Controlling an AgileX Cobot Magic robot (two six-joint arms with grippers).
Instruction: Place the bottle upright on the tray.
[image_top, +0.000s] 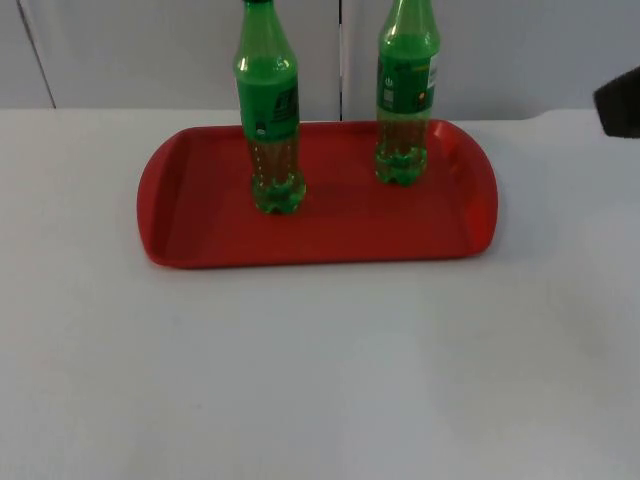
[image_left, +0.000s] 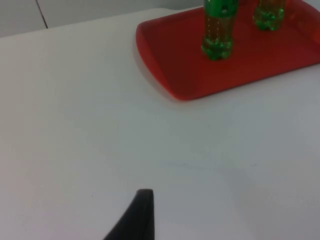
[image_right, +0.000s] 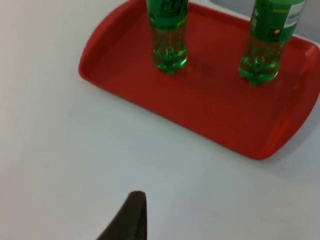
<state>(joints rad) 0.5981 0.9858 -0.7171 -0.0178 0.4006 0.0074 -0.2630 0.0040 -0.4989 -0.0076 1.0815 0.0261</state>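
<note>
Two upright bottles (image_top: 268, 110) side by side on tray (image_top: 200, 225)

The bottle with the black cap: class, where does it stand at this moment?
In the top view the bottle with the black cap stands upright on the red tray, left of centre, apart from the other green bottle standing to its right nearer the grey wall.

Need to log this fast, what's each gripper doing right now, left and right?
Left gripper: over bare table short of the tray, holding nothing; open or closed cannot be told.
Right gripper: the same.

You get even, bright, shadow-poor light; the red tray (image_top: 170, 210) shows soft sheen, and everything looks slightly blurred.
</note>
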